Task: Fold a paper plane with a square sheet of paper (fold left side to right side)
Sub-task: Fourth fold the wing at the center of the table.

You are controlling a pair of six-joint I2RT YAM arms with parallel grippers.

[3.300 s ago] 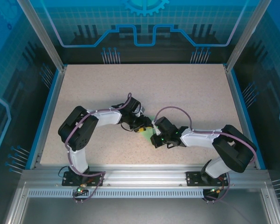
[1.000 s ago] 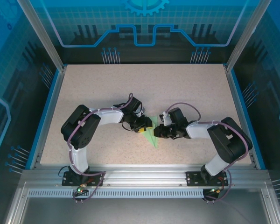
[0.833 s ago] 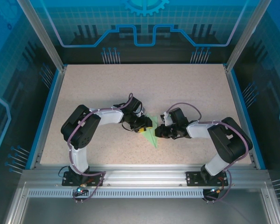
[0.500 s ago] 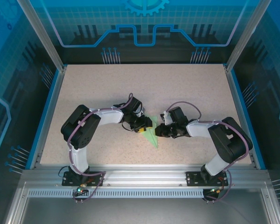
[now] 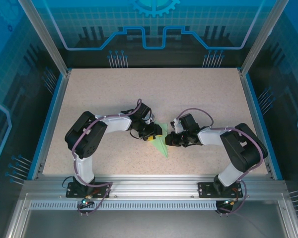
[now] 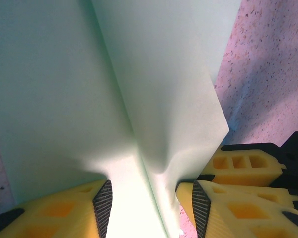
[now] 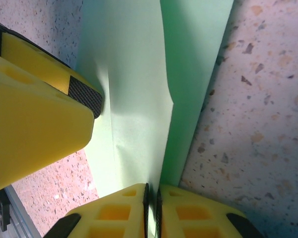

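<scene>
The paper plane (image 5: 162, 145) lies on the table (image 5: 114, 94) in the narrow gap between the two grippers. It is a slim green dart whose long axis runs from far to near, with the point at the near end and slanted a little to the right. The left gripper (image 5: 156, 132) sits on its left flank toward the far, wide end, and the right gripper (image 5: 169, 140) on its right flank, just beside the middle of the dart.

Neither arm has to reach, since both are at the paper. The right gripper has the firmer hold. In its wrist view the two yellow fingers are closed on a thin edge of the folded paper, with the crease running away from them.

The left gripper's jaws stand apart and straddle the raised centre fold, one pad on either side. Whether those pads press the paper or only flank it is hard to tell from so close a view.

Both arms are bent at the elbow with their forearms low over the table, the wrists turned inward toward each other. The coming move likely turns on the fold line between the two sets of fingers — one side pinned, the other free to be worked.
</scene>
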